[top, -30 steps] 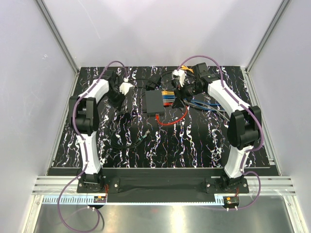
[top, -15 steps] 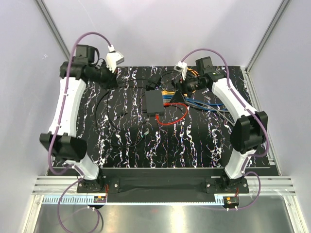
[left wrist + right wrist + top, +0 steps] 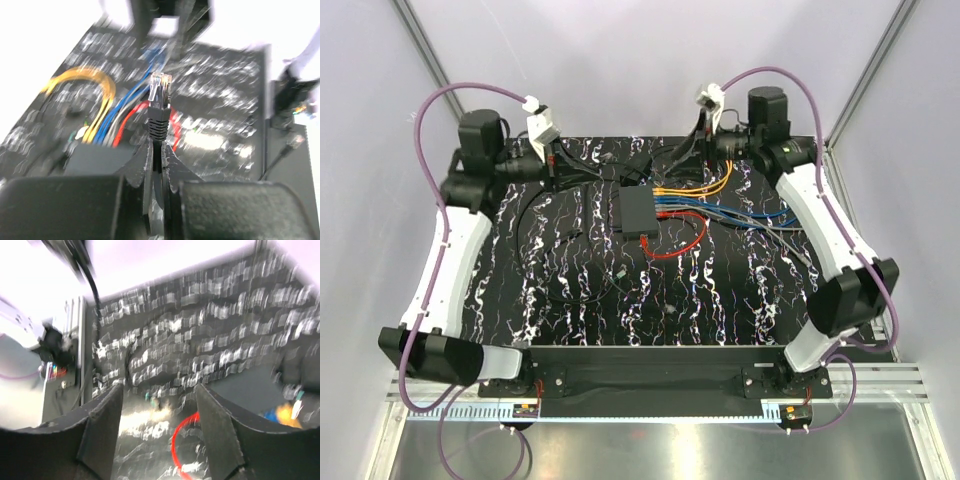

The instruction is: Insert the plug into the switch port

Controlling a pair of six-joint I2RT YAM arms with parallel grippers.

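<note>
Black-marbled tabletop [image 3: 720, 290], white walls [image 3: 640, 60]. At centre, switch [image 3: 638, 211]; coloured cables [image 3: 695, 195] fan from its 3 o'clock edge. At 11 o'clock, left pincer [image 3: 158, 155] clenched on plug [image 3: 160, 102]; at 1 o'clock, right pincer [image 3: 159, 395] released, empty.

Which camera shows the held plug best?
Left wrist: the plug stands sharp and close, held between the left fingers. From the top it is too small to make out; the right wrist view doesn't show it.
</note>
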